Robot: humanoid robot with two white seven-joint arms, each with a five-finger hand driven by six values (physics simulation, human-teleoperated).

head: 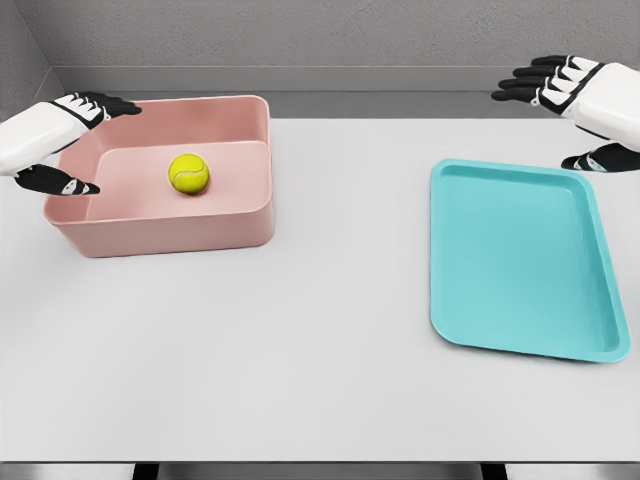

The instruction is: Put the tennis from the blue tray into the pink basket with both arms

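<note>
A yellow tennis ball (pixel 188 173) lies inside the pink basket (pixel 170 232) at the left of the table, near the basket's middle. The blue tray (pixel 525 260) at the right holds nothing. My left hand (pixel 88 140) hovers at the basket's left end, fingers spread and holding nothing. Beyond the tray's far right corner my right hand (pixel 555 110) is raised, also open, with its black fingers pointing left.
The white table (pixel 330 330) runs to a front edge at the bottom of the view. A grey wall stands behind the table.
</note>
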